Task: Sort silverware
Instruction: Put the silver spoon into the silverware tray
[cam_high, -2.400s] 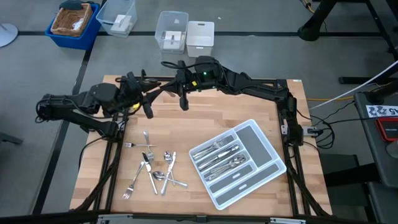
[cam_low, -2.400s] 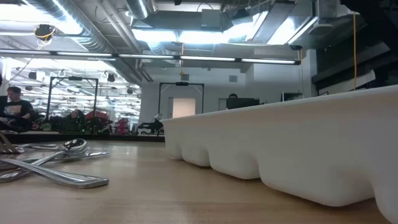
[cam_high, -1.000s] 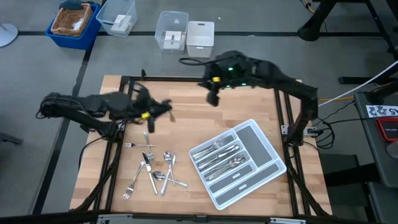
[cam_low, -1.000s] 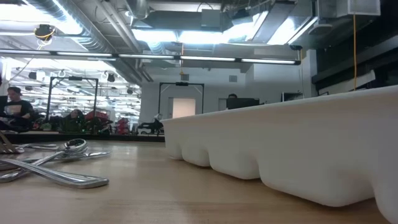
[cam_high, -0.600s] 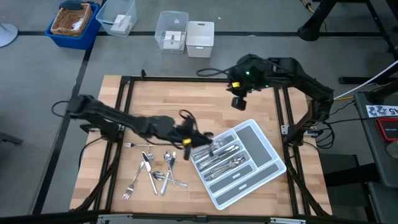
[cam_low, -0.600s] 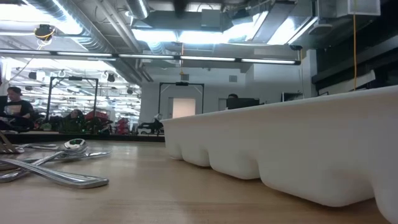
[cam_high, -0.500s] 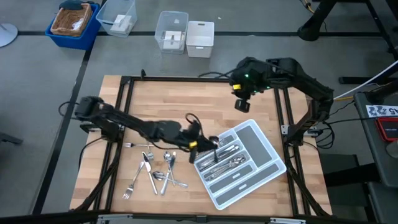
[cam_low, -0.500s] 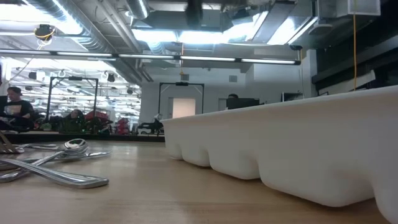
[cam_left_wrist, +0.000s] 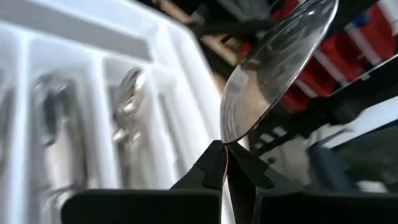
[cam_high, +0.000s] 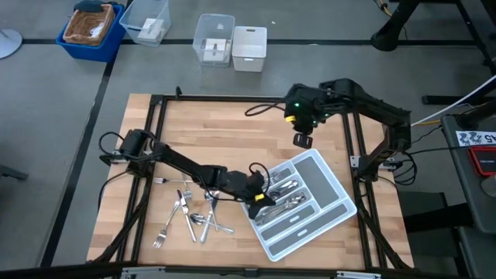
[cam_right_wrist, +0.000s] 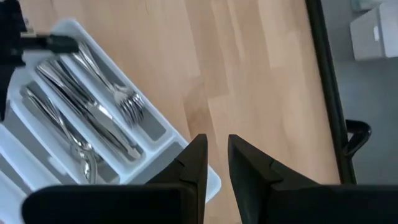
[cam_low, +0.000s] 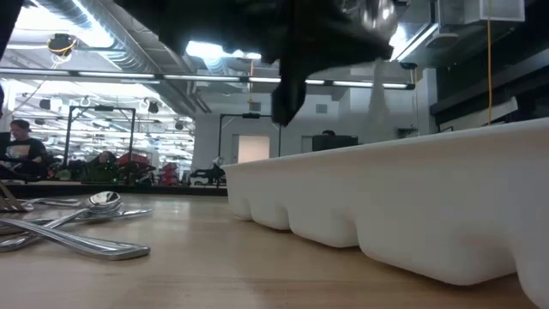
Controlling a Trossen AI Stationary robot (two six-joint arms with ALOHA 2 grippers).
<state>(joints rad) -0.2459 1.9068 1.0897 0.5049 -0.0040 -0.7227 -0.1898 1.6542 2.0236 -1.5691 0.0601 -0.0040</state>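
Left gripper (cam_left_wrist: 225, 167), my working tool, is clamped on the thin neck of a shiny, stiff, slippery silver-coloured metal spoon (cam_left_wrist: 273, 68) above the light grey compartmented plastic tray (cam_high: 339, 203), so I grip firmly.

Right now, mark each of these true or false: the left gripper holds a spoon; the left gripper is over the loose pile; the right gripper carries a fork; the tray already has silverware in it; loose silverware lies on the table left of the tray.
1. The left gripper holds a spoon. True.
2. The left gripper is over the loose pile. False: in the high view it is over the tray.
3. The right gripper carries a fork. False: nothing shows between its fingers, which stand a little apart above the table by the tray's far corner.
4. The tray already has silverware in it. True.
5. Loose silverware lies on the table left of the tray. True.
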